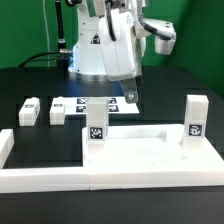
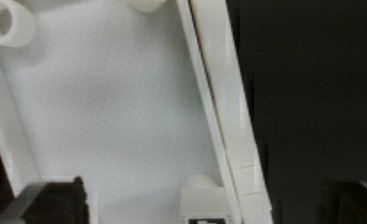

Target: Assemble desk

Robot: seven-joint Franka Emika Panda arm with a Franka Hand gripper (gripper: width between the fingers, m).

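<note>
The white rimmed tabletop panel (image 1: 145, 140) lies flat near the front rails. Two white block legs stand upright on it, one on the exterior view's left (image 1: 96, 122) and one on its right (image 1: 195, 116), each with a square tag. Two more legs (image 1: 29, 110) (image 1: 58, 110) lie loose on the table at the left. My gripper (image 1: 130, 96) hangs above the panel's back edge, open and empty. In the wrist view the panel (image 2: 118, 110) and its rim (image 2: 219, 110) fill about the left two-thirds of the picture. One tagged leg (image 2: 206, 192) shows between my spread dark fingers (image 2: 55, 198).
The marker board (image 1: 95, 103) lies flat behind the panel, just under my gripper. Long white L-shaped border rails (image 1: 100, 177) run along the front and the left side. The robot base (image 1: 95, 45) stands at the back. The table is black.
</note>
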